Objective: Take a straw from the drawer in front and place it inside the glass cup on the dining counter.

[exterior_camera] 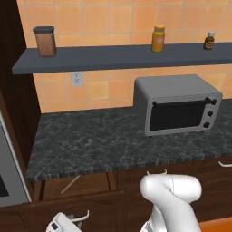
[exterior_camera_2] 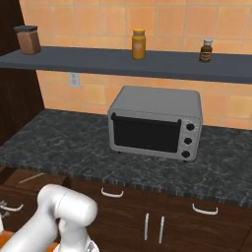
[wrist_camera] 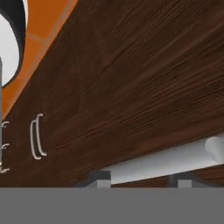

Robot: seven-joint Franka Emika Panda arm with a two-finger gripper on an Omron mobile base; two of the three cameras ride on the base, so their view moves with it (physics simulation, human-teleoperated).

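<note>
Straw (exterior_camera: 70, 185) lies slantwise on the floor of the open drawer (exterior_camera: 77, 186) under the black granite counter (exterior_camera: 113, 140), at that counter's left end; from the right base view it shows as a thin pale line (exterior_camera_2: 31, 178) in the same drawer. Gripper (wrist_camera: 139, 180) is low against the dark wood drawer front (wrist_camera: 131, 87); its two dark tips stand apart, one on each side of the silver handle (wrist_camera: 166, 162), whose bar runs between them, so the jaws look partly open around the handle, though I cannot tell if they press on it. On the counter sits a toaster oven (exterior_camera: 179, 106). Above it a grey shelf (exterior_camera: 122, 56) carries a brown canister (exterior_camera: 45, 41), a yellow jar (exterior_camera: 158, 39) and a small dark bottle (exterior_camera: 209, 41)
</note>
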